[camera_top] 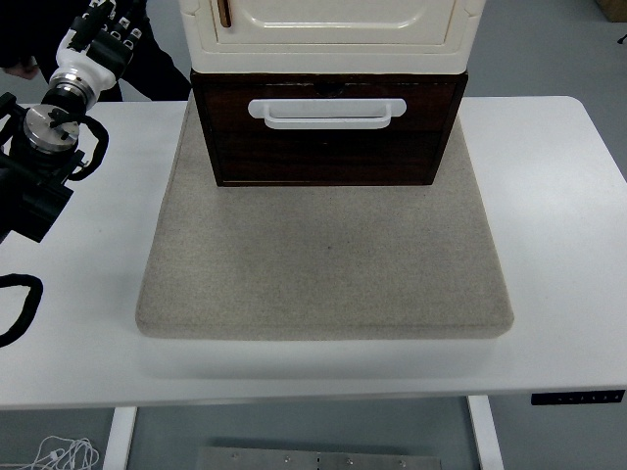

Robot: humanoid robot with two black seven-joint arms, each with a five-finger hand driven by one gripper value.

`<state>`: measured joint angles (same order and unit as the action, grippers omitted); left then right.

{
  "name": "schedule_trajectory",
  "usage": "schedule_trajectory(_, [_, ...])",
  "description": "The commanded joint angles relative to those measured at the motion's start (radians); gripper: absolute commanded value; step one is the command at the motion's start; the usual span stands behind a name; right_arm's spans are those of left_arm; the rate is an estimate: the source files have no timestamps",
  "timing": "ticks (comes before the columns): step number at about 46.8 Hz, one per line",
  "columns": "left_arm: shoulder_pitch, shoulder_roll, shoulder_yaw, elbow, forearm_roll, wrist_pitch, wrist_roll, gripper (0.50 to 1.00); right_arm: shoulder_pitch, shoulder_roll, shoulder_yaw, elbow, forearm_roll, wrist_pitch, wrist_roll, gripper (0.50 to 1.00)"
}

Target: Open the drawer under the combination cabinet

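The combination cabinet has a cream upper part (333, 24) on a dark brown drawer (328, 137) with a white bar handle (326, 113). It stands at the back of a grey mat (323, 264). My left hand (103, 27) is raised at the top left, well to the left of the cabinet and apart from it. Its fingers are relaxed and hold nothing; their tips are cut off by the picture's top edge. My left forearm (44, 147) runs along the left edge. My right arm is out of view.
The white table (549, 196) shows bare on both sides of the mat. A person in dark clothing (39, 34) stands behind the table at the top left, a hand near my left hand. A black cable loop (20, 308) lies at the left edge.
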<state>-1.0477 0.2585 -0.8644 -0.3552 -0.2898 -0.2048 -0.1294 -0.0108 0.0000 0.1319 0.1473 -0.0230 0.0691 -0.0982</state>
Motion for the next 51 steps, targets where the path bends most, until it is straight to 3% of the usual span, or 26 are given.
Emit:
schedule_trajectory(1, [-0.005, 0.001, 0.002, -0.002, 0.001, -0.004, 0.001, 1.000, 0.000, 0.000, 0.000, 0.000, 0.000, 0.000, 0.000, 0.928])
schedule_trajectory(7, [-0.031, 0.004, 0.014, 0.001, 0.001, 0.004, 0.004, 1.000, 0.000, 0.000, 0.000, 0.000, 0.000, 0.000, 0.000, 0.926])
schedule_trajectory(23, [-0.136, 0.114, 0.044, -0.004, 0.011, 0.027, -0.001, 1.000, 0.000, 0.000, 0.000, 0.000, 0.000, 0.000, 0.000, 0.928])
schedule_trajectory(34, [-0.296, 0.206, 0.152, -0.016, 0.023, 0.028, 0.005, 1.000, 0.000, 0.000, 0.000, 0.000, 0.000, 0.000, 0.000, 0.926])
schedule_trajectory(42, [-0.400, 0.277, 0.245, -0.090, 0.050, 0.015, 0.005, 1.000, 0.000, 0.000, 0.000, 0.000, 0.000, 0.000, 0.000, 0.928])
schedule_trajectory(51, [-0.477, 0.285, 0.248, -0.197, 0.172, 0.019, 0.005, 1.000, 0.000, 0.000, 0.000, 0.000, 0.000, 0.000, 0.000, 0.928])
